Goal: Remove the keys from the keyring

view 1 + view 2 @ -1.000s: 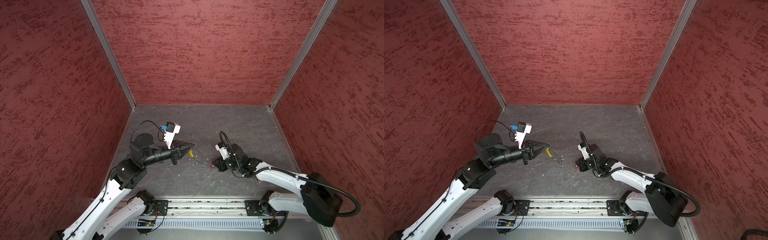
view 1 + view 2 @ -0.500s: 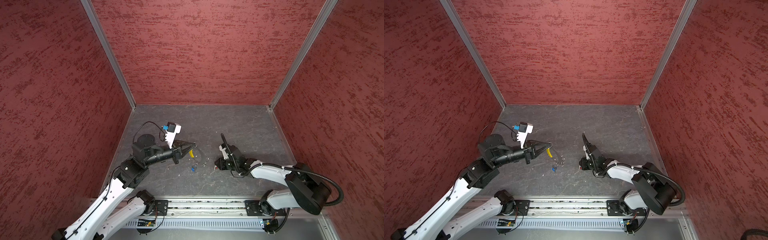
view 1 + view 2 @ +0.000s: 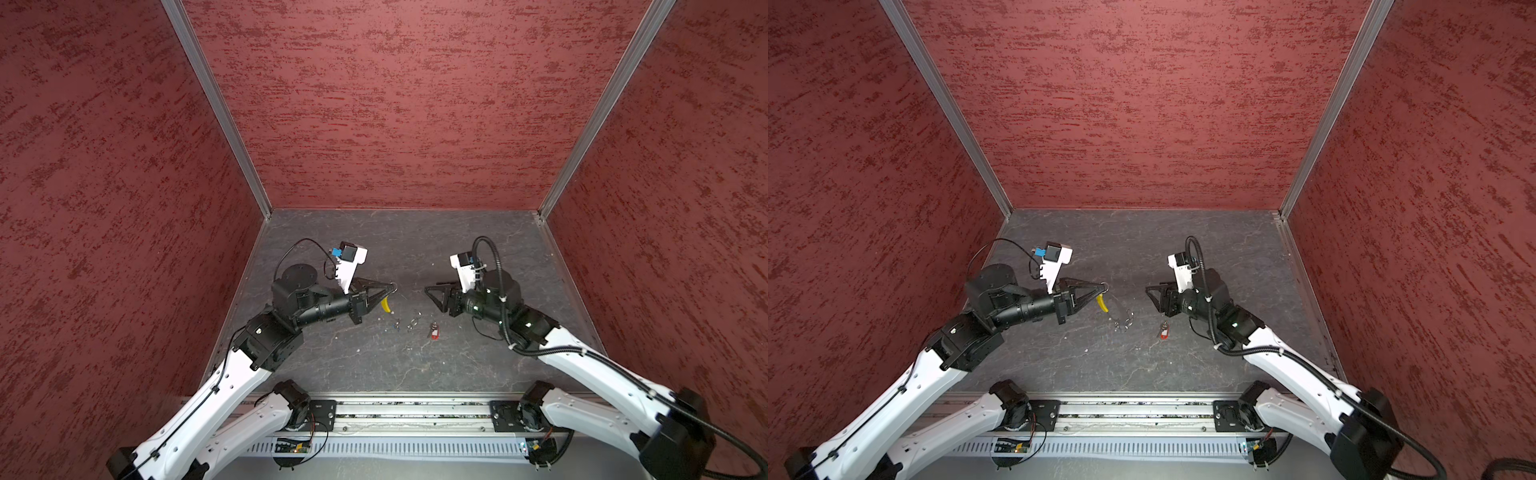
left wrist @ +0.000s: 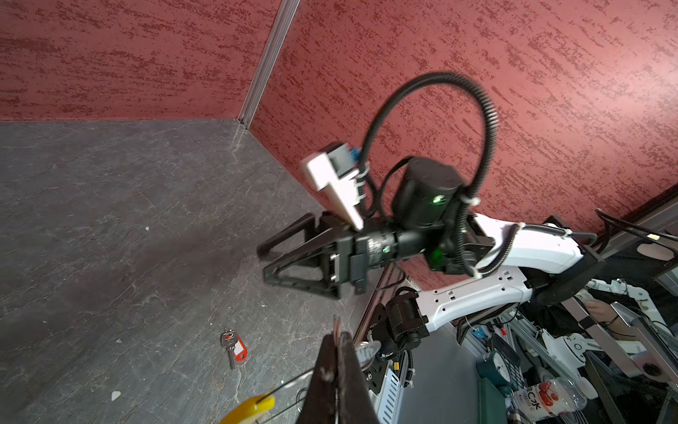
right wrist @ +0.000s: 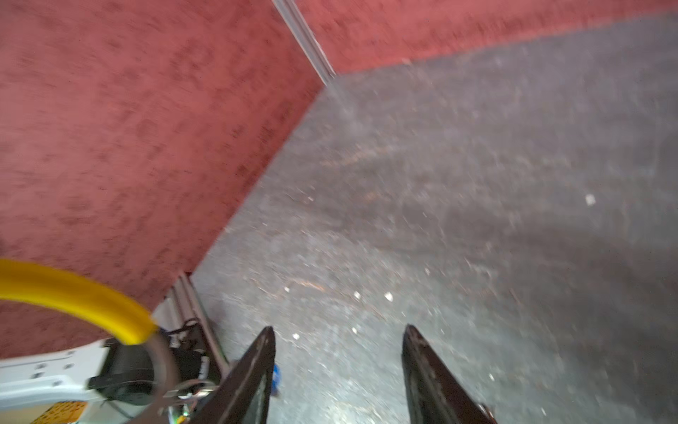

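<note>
Right tool (image 3: pixel 428 289) has been lifted off the desk (image 3: pixel 415 249) and drawn back since a second ago; its jaws are now seen spread, holding nothing. Red key (image 3: pixel 434 332) has been left flat on the desk near that tool, apart from the keyring (image 3: pixel 386 306). Left tool (image 3: pixel 392 286) is clamped tight on the keyring's thin loop; the yellow section hangs under its tips, silver rings trailing down toward the desk. Counted: two keys, one keyring, two tools. Blue key (image 3: pixel 392 327) is seen only as a speck by the rings; whether it is still attached cannot be told. Desk is dark grey, stone-patterned, boxed in by three red textured walls (image 3: pixel 395 104) with metal corner posts (image 3: pixel 216 108). A rail (image 3: pixel 415 415) runs along the front edge. A bottle (image 4: pixel 546 400) is seen past the rail in the left wrist view.
</note>
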